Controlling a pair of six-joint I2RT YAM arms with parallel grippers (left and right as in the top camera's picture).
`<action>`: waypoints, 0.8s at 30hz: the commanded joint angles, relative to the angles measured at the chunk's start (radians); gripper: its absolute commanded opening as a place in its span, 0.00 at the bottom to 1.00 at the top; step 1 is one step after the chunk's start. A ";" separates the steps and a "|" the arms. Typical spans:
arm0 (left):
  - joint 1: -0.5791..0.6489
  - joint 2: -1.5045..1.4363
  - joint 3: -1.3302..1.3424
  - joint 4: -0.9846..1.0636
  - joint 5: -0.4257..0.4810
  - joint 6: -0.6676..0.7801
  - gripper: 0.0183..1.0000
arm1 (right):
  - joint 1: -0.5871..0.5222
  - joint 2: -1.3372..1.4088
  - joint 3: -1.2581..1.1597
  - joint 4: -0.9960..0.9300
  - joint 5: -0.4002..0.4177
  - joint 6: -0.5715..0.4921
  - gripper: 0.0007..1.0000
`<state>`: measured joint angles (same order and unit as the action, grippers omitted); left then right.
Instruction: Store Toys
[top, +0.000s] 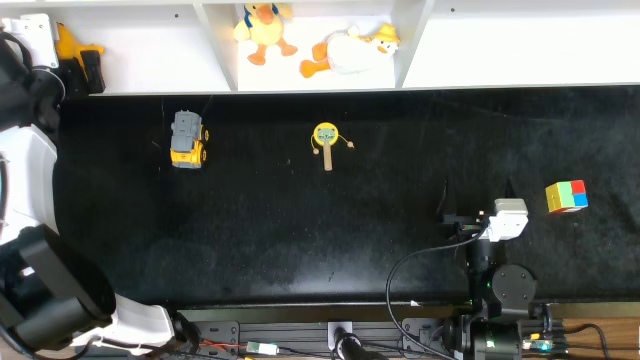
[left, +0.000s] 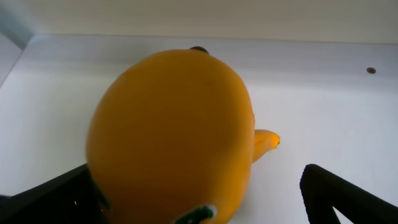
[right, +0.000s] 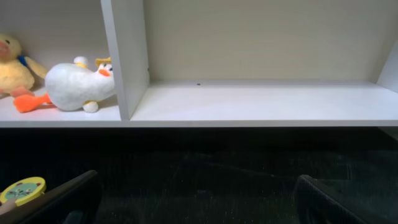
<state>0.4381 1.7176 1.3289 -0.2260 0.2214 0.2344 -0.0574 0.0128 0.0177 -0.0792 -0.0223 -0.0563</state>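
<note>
the orange toy (left: 171, 134) sits on the white floor of the shelf (left: 323, 81), in its left compartment, a smooth rounded body with a small orange tip poking out on one side. we judge it hollow plastic or rubber: light, firm enough to hold, but slick and likely to roll, so a hold across its widest part looks safest, not on the thin tip. the left hand (left: 196, 171) is spread wide around it; one finger (left: 56, 193) is right against the toy and the other (left: 348, 199) stands well apart, so we read it as gripping nothing.

the middle compartment holds a yellow duck (top: 263, 25) and a white duck (top: 345, 52), both soft plush.

on the black desk (top: 300, 230), not yet stored, are a toy truck (top: 187, 138), a rattle drum (top: 326, 138) and, far right, a colour cube (top: 566, 196). the truck may roll on its wheels; the cube is hard with flat faces, an easy pinch.

the right hand (right: 198, 186) is held well above the desk facing the shelf, fingers wide open and empty.
</note>
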 joint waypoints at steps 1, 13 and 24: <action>-0.007 -0.045 0.015 -0.013 -0.040 -0.007 1.00 | -0.002 -0.008 -0.013 0.003 -0.003 -0.003 1.00; -0.006 -0.109 0.015 -0.137 -0.083 0.004 1.00 | -0.002 -0.008 -0.013 0.003 -0.003 -0.003 1.00; -0.006 -0.264 -0.006 -0.356 -0.109 0.031 1.00 | -0.002 -0.008 -0.013 0.003 -0.003 -0.003 1.00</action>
<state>0.4381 1.5135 1.3285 -0.5652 0.1299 0.2428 -0.0574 0.0128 0.0177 -0.0795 -0.0223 -0.0566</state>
